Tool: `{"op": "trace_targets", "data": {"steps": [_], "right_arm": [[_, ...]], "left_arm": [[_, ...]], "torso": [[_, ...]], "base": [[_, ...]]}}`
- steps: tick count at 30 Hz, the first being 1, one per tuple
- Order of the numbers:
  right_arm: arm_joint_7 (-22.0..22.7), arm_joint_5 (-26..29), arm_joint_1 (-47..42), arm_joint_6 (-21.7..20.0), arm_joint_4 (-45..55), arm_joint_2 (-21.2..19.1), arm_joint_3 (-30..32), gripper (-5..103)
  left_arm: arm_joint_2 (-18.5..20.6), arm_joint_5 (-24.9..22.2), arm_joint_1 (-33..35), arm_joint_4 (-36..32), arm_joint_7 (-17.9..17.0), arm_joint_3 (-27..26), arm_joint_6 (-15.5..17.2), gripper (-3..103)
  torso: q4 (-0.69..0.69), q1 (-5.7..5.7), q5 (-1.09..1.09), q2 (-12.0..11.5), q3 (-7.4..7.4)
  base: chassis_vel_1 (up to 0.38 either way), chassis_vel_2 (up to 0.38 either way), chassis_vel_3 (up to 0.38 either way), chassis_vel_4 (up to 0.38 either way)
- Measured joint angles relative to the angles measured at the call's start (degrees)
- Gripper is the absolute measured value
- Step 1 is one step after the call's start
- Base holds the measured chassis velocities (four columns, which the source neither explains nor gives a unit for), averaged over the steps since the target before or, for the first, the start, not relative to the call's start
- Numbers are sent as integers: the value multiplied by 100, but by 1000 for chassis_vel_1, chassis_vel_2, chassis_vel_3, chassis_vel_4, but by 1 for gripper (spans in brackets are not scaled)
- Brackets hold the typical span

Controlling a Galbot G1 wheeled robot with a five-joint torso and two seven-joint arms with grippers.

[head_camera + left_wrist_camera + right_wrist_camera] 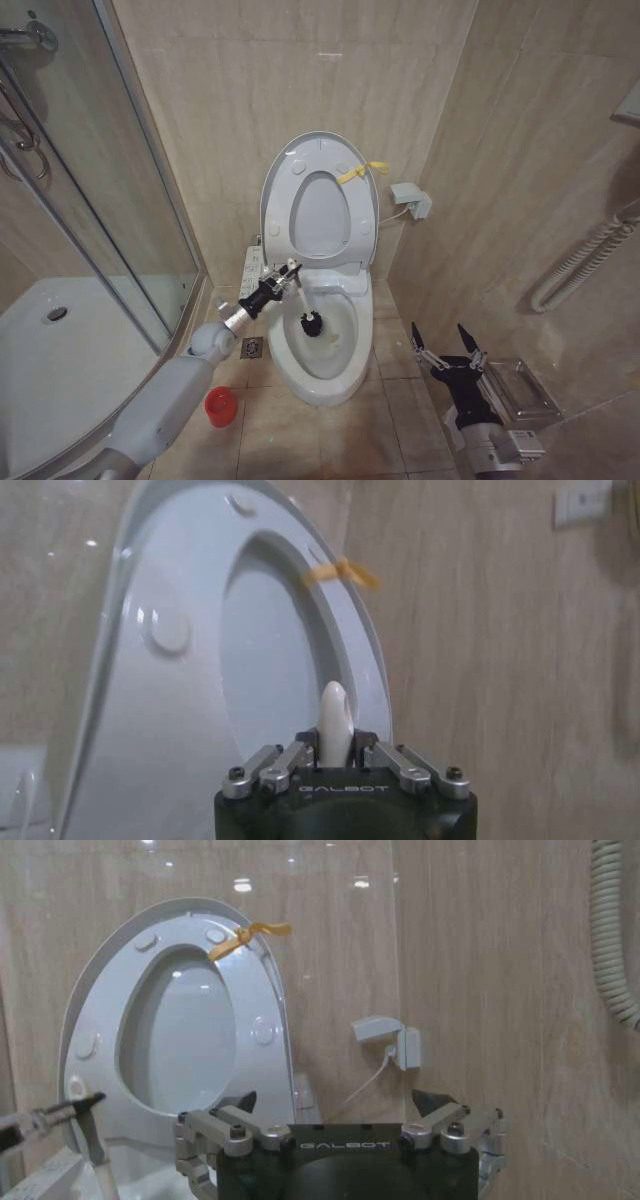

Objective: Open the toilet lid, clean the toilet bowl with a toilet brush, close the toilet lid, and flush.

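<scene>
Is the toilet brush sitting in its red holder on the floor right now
No, the left gripper holds the toilet brush with its head in the toilet bowl.

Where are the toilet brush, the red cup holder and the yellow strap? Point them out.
toilet brush (311, 324): head view, dark brush head in the bowl.
red cup holder (221, 406): head view, cup's side.
yellow strap (250, 936): right wrist view, strap's middle.

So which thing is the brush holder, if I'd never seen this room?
Start at the white toilet against the wall, its lid raised. On the floor tiles beside its base, under the robot's left arm, stands a small round red cup. It is the only red thing there; the square floor drain nearby is flat metal.
</scene>
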Motion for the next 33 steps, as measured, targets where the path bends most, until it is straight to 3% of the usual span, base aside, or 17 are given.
{"op": "trace_targets", "data": {"steps": [9, 19, 26, 29, 33], "right_arm": [[0, 0, 0, 0, 0, 0, 0, 100], [0, 0, 0, 0, 0, 0, 0, 100], [0, 0, 0, 0, 0, 0, 0, 100], [0, 0, 0, 0, 0, 0, 0, 100], [0, 0, 0, 0, 0, 0, 0, 100]], "left_arm": [[-401, 602, -251, 1015, 209, 151, -517, 22], [-641, 1012, -366, 1616, 460, 339, -613, 22], [-729, 948, -182, 1612, 340, 383, -508, 22], [-773, 539, -160, 1421, 243, 255, -442, 22], [-807, 405, -184, 1316, 73, 145, -448, 22]], "torso": [[0, 0, 0, 0, 0], [0, 0, 0, 0, 0], [2, 0, 0, 1, -1], [0, 0, 0, 0, 0], [-1, 0, 0, 0, 0]], "base": [[0, 0, 0, 0], [0, 0, 0, 0], [0, 0, 0, 0], [0, 0, 0, 0], [0, 0, 0, 0]]}}
